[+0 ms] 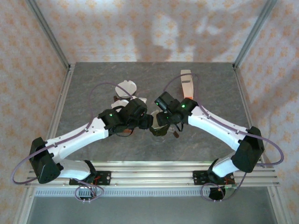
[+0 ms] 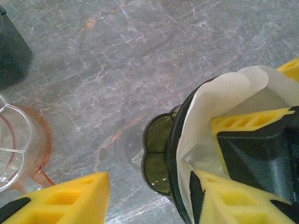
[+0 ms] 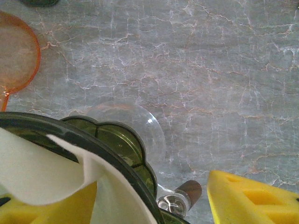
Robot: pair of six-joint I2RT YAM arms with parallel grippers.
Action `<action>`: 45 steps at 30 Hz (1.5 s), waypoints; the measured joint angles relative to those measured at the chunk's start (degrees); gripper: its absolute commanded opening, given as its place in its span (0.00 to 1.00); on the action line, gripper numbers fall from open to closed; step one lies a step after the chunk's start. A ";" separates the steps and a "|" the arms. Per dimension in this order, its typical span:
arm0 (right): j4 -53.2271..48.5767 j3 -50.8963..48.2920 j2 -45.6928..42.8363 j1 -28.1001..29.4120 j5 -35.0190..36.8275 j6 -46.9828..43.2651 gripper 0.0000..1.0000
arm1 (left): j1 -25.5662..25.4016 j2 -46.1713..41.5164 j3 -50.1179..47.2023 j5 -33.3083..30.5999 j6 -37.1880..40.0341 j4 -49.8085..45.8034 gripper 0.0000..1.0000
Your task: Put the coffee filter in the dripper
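Coffee filter (image 2: pixel 219 98): white paper, creased, seated inside the dark green dripper (image 2: pixel 159 144) at mid-table (image 2: pixel 140 46). Left gripper (image 2: pixel 149 186): jaws wide, one finger inside the paper, the other outside, clear of the rim. Right gripper (image 3: pixel 149 186): likewise straddling the rim, unclamped. Both arms angle inward over the dripper.

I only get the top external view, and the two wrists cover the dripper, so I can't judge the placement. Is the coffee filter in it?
Observer: Yes. The left wrist view shows the white paper filter inside the rim of the dark green dripper.
Operator: Where are the fingers?
Observer: The left claw is open astride the rim: one finger outside, one inside the filter.
Operator: And the other arm?
Observer: The right claw is also open astride the rim; the paper drapes over its inner finger.
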 measured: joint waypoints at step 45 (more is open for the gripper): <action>2.34 -3.85 -0.24 -0.61 -2.93 -0.26 0.59 | 0.37 0.44 0.00 0.44 0.00 0.04 0.52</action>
